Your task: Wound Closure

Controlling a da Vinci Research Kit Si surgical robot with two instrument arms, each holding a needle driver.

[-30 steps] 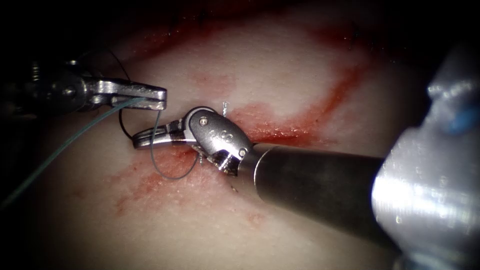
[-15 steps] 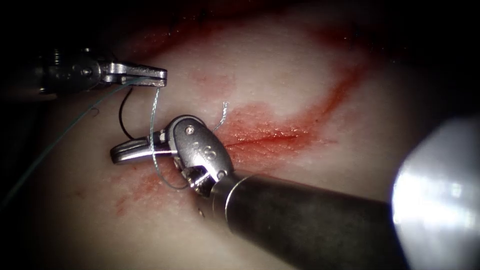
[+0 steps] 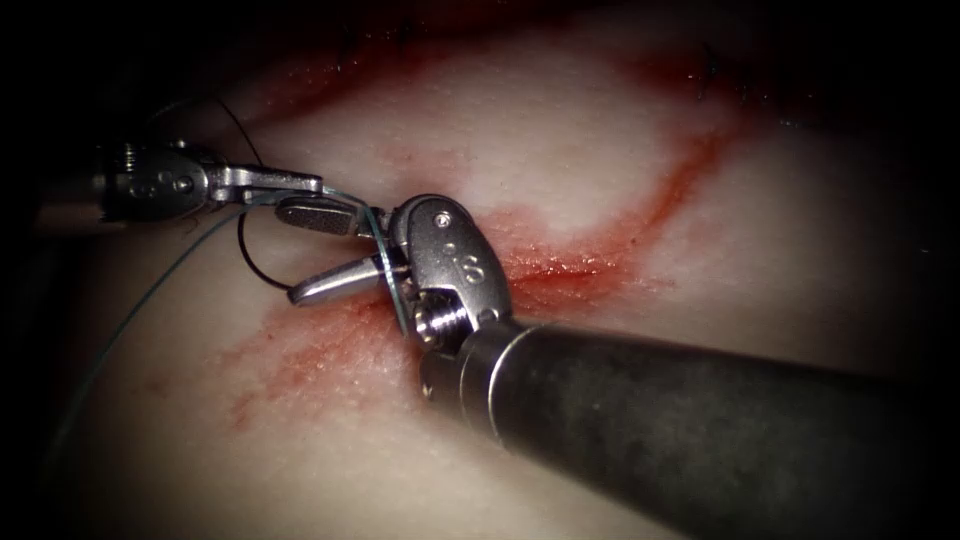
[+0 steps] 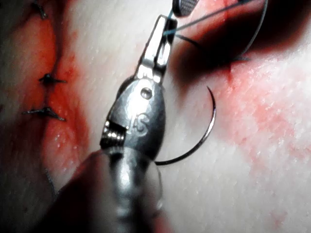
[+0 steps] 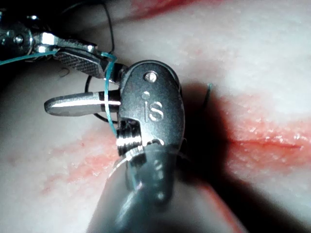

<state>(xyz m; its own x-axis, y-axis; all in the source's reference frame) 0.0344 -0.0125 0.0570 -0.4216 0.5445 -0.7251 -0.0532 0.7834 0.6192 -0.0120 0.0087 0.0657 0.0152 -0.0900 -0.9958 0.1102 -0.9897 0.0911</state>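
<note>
Left pincer (image 3: 300,187) is clamped on the thread (image 3: 385,265); right pincer (image 3: 330,250) gapes wide, thread looped around it, gripping nothing. Needle (image 4: 206,126) lies free on the tissue (image 3: 560,150) beside the left pincer; finished stitches (image 4: 46,94) sit behind it, while the cut (image 3: 560,270) beyond the right pincer remains unclosed.

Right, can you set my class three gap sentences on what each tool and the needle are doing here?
The left tool has jaws shut on the ____.
The right tool has its jaws ____.
The needle lies on the ____, held by neither tool.
Missing: thread, open, tissue.
</note>
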